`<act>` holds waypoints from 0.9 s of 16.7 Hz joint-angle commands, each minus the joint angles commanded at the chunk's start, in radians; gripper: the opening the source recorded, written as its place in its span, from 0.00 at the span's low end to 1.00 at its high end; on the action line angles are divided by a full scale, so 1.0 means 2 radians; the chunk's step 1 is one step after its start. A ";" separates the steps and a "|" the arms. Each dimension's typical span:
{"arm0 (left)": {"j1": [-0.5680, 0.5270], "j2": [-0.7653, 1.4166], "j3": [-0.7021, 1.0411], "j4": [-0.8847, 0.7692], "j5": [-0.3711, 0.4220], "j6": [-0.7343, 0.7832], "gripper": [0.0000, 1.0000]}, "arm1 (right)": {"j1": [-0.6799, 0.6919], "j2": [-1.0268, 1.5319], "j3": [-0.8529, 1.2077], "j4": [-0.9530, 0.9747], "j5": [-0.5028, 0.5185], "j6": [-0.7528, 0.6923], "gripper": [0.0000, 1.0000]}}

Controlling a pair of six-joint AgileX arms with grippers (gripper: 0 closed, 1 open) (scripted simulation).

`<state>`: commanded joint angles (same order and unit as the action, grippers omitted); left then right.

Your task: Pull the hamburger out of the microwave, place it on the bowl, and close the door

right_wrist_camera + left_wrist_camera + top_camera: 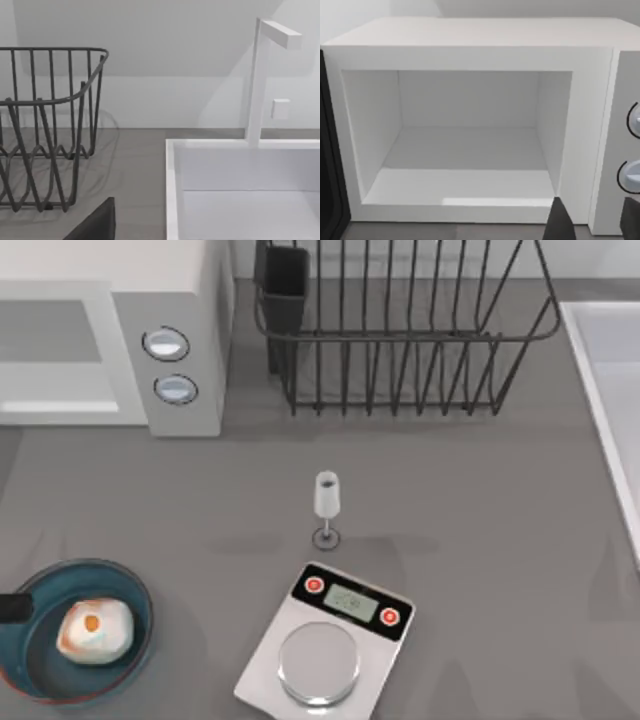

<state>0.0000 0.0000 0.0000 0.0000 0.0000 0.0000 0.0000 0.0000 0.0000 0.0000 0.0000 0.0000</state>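
**Left gripper** (pixel 596 222): released. Its two dark fingers (pixel 562 222) stand apart with nothing between them. It hangs low in front of the microwave (pixel 470 55), at the control-panel end of the opening, well back from the knobs (pixel 632 175).

**Microwave:** back left corner of the counter (pixel 480 500). The cavity is open and bare inside.

**Door** (pixel 327 165): swung out. You see it as a dark upright strip at the end of the opening away from the panel. From your left gripper it lies to the left, beside the open cavity. To my reading it is upright and hinged on that far side, so you would need to get round its free edge and push it back toward the panel.

**Hamburger** (pixel 95 630): sits inside the bowl (pixel 140 605) at the front left corner of the counter. The placing step looks done and only the door is left.

**Right gripper** (pixel 95 225): parked toward the counter's right edge, facing the wire rack (pixel 50 125) and the sink (pixel 172 175). You cannot tell whether it is clenched or released. It is well apart from the door, so the left arm is the nearer one.
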 joint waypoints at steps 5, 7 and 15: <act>0.000 0.000 0.000 0.000 0.000 0.000 0.00 | 0.000 0.000 0.000 0.000 0.000 0.000 1.00; 0.000 0.000 0.000 0.000 0.000 0.000 0.00 | 0.000 0.000 0.000 0.000 0.000 0.000 1.00; 0.058 0.026 0.005 0.021 0.058 0.000 0.00 | 0.000 0.000 0.000 0.000 0.000 0.000 1.00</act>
<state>0.1167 0.0512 0.0094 0.0413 0.1167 0.0007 0.0000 0.0000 0.0000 0.0000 0.0000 0.0000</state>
